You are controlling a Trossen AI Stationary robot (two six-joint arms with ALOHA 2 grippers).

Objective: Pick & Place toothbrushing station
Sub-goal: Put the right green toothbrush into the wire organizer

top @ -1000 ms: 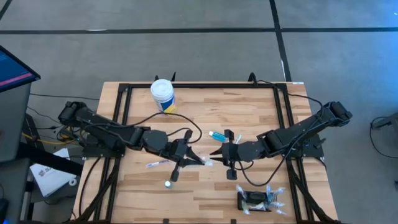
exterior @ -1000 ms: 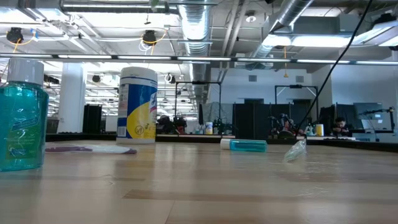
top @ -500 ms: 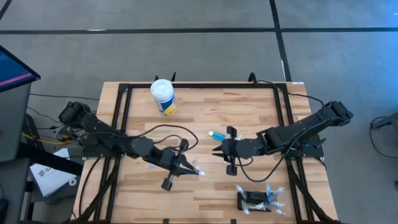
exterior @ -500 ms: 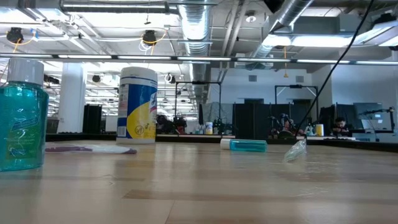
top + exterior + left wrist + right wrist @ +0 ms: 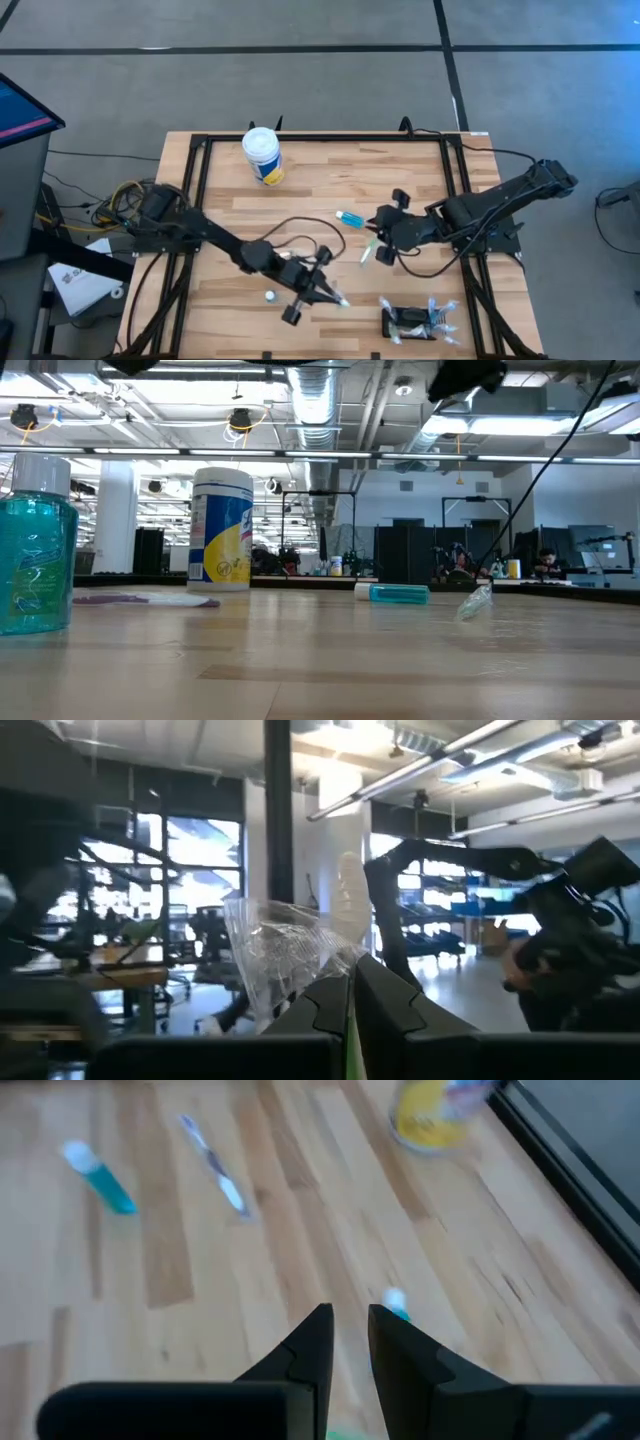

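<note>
Toothbrushing station (image 5: 410,322): a small flat black holder lying near the front edge of the table (image 5: 420,190), toward the right side, with several pale wrapped brushes already sticking out of its slots. It looks rigid and light, likely moulded plastic, so it should slide easily if nudged; a hold across its short sides, clear of the brush ends, seems safest.

Left pincer (image 5: 335,297) hangs above the front middle of the table, just beside the station, clenched on a wrapped toothbrush (image 5: 345,910) whose crinkled clear sleeve stands up between the fingers in the left wrist view. The wrapper looks slippery and soft, the brush inside thin and stiff.

Right pincer (image 5: 370,228) is over the table's middle, its jaws narrowly parted around a green-handled toothbrush (image 5: 367,251); that looks like a grasp, though the contact is hard to see. A blue tube (image 5: 349,217) lies near it.

The white-lidded yellow-and-blue tub (image 5: 262,154) stands at the back; its label cannot be read. A teal bottle (image 5: 35,545) in the low view carries print too blurred to make out.
</note>
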